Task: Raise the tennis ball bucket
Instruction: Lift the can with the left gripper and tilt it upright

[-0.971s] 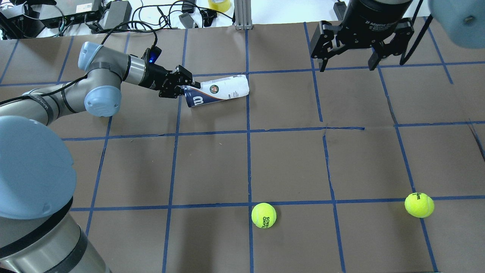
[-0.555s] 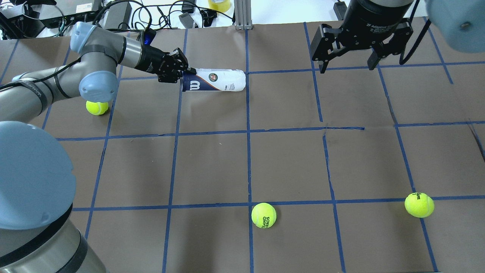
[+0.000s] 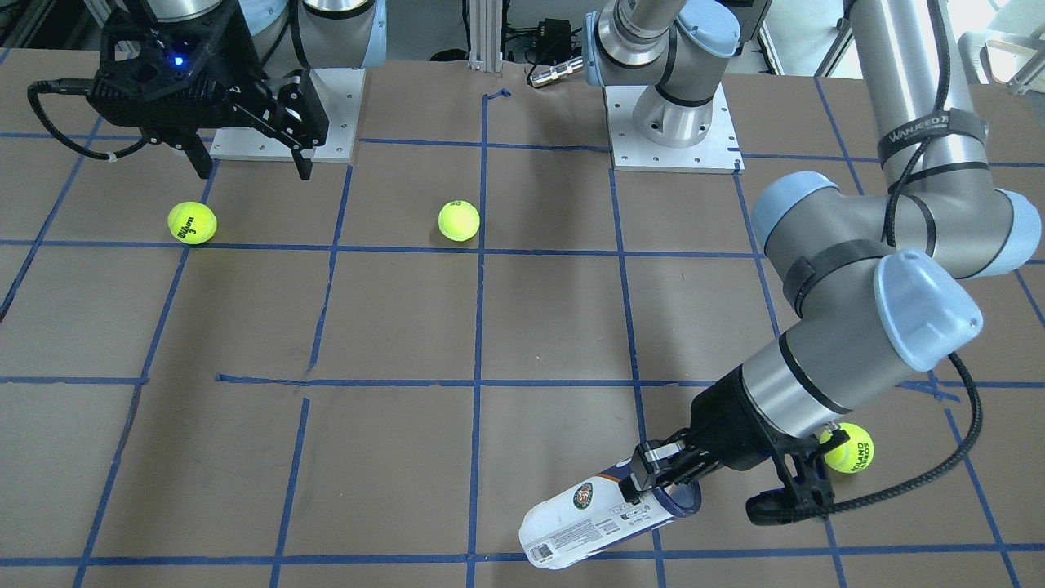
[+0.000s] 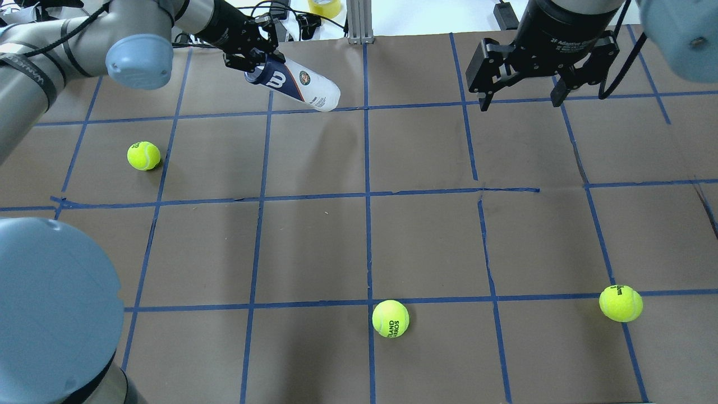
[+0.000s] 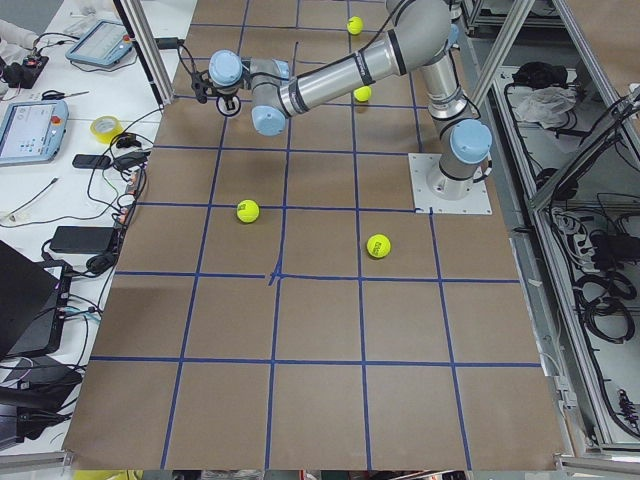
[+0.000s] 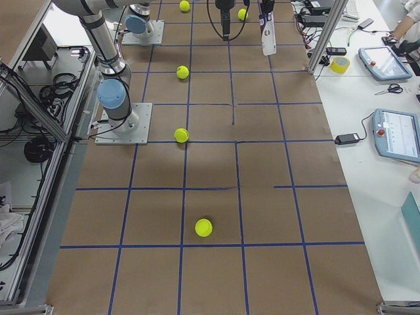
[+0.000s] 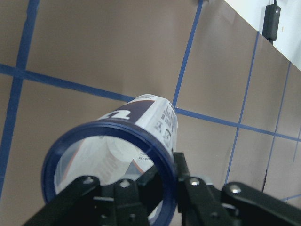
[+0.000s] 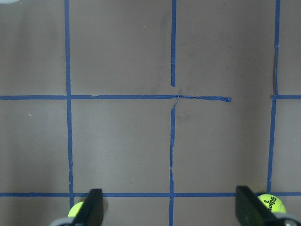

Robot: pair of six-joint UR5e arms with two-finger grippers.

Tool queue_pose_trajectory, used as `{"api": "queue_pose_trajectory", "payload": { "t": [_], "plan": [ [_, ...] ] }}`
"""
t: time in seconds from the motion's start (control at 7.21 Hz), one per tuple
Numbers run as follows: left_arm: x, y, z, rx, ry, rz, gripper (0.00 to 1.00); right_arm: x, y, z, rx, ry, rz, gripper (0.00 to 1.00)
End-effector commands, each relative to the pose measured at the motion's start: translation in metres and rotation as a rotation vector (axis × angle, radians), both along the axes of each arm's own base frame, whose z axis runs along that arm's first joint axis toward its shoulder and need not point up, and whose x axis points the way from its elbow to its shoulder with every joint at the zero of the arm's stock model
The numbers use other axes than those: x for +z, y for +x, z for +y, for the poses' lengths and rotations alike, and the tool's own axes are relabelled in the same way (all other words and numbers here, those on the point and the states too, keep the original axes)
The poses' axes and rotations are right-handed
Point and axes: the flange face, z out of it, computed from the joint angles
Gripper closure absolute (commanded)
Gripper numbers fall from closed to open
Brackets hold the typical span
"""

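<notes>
The tennis ball bucket (image 4: 297,84) is a clear can with a white-and-navy label and a dark blue rim. My left gripper (image 4: 259,59) is shut on its open rim and holds it off the table, tilted, closed end lower. The front view shows the bucket (image 3: 588,523) in that gripper (image 3: 653,482), above the far part of the table. The left wrist view shows the rim (image 7: 108,129) pinched between the fingers (image 7: 127,197), one inside the can. My right gripper (image 4: 520,101) is open and empty, hovering at the far right.
Five yellow-green tennis balls lie on the brown gridded table: two left (image 4: 143,155), one near centre front (image 4: 390,318), two right (image 4: 620,303). Cables, boxes and a tape roll (image 4: 325,7) lie beyond the far edge.
My left gripper has raised the bucket off the table and carried it toward the far edge, tilting it. One left ball has come into view. The right gripper has barely moved.
</notes>
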Motion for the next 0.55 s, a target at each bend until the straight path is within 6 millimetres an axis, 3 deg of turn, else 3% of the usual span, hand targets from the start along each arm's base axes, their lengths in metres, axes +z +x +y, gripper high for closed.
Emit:
{"api": "queue_pose_trajectory", "payload": {
  "t": [0.0, 0.42],
  "plan": [
    [0.012, -0.046, 0.018, -0.131, 0.001, -0.247, 1.0, -0.001, -0.003, 0.0, -0.007, 0.0, 0.0, 0.0],
    [0.009, -0.077, 0.046, -0.465, 0.026, -0.471, 1.0, 0.0, -0.003, -0.001, -0.006, -0.003, -0.002, 0.0]
  ]
}}
